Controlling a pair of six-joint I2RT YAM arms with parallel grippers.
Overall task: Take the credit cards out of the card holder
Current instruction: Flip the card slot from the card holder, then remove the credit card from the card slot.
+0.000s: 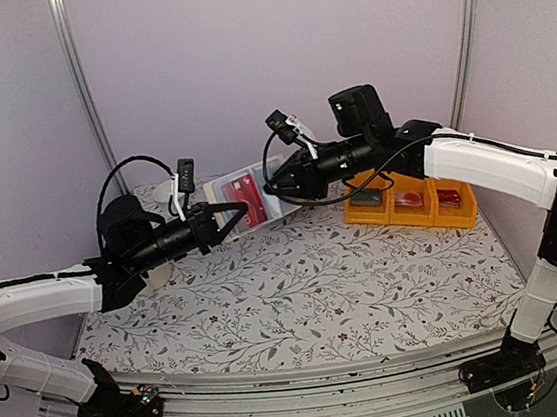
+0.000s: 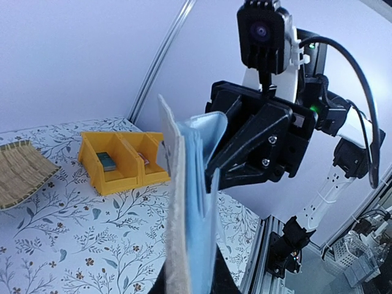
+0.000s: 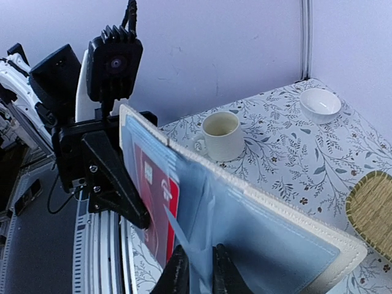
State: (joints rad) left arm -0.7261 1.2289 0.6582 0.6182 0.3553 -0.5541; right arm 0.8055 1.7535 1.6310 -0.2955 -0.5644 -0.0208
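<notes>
No text or number is legible; marks on the red credit card (image 3: 156, 211) are blurred.

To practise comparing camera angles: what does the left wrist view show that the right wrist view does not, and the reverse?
Only the left wrist: the yellow plastic bin tray. Only the right wrist: a cream ceramic mug, a small white bowl and the red-pink plastic card. Both: the beige folding card holder, its light blue lining, the woven straw mat and the floral table cover.
</notes>
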